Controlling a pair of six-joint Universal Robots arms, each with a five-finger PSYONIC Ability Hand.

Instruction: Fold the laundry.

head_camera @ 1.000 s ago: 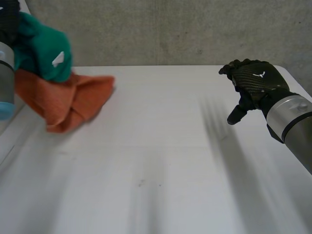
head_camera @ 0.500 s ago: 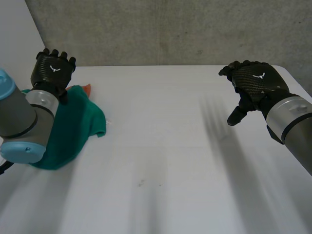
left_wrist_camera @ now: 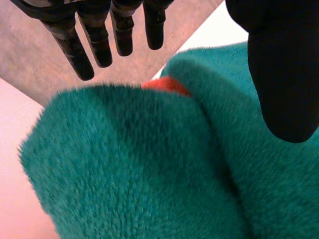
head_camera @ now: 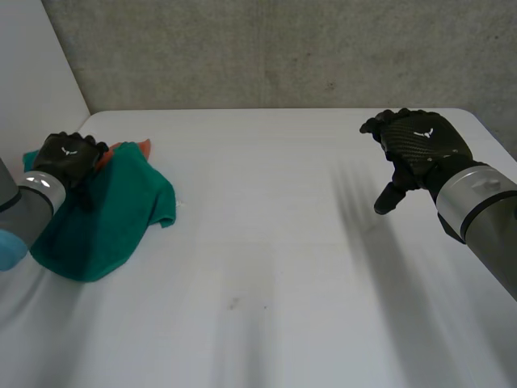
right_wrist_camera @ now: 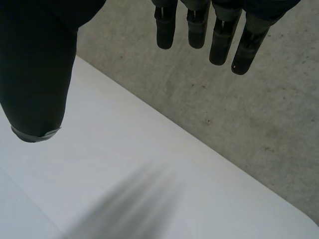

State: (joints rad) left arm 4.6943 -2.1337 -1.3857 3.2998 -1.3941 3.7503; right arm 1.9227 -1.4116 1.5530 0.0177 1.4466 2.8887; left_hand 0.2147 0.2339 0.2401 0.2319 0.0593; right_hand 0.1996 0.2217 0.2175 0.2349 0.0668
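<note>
Green cloth (head_camera: 113, 214) (orange cloth (head_camera: 133, 147) peeking beneath) lies under left hand (head_camera: 69, 158), fingers (left_wrist_camera: 97, 40) released; right hand (head_camera: 420, 149) likewise released.

Mid-left in the frame, the left robot hand (head_camera: 69, 156) sits low, fingers straight; upper right, the right robot hand (head_camera: 420, 145) hovers, fingers relaxed.

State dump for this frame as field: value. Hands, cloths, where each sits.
table: white
green cloth: crumpled heap at the table's left side, unfolded
orange cloth: mostly covered by the green cloth, a small bit peeks out at its far edge
left hand: open, fingers straight, over the far left part of the green cloth, not gripping it
left hand contact with cloth: cannot tell
right hand: open, empty, above the table's right side, well away from both cloths
</note>
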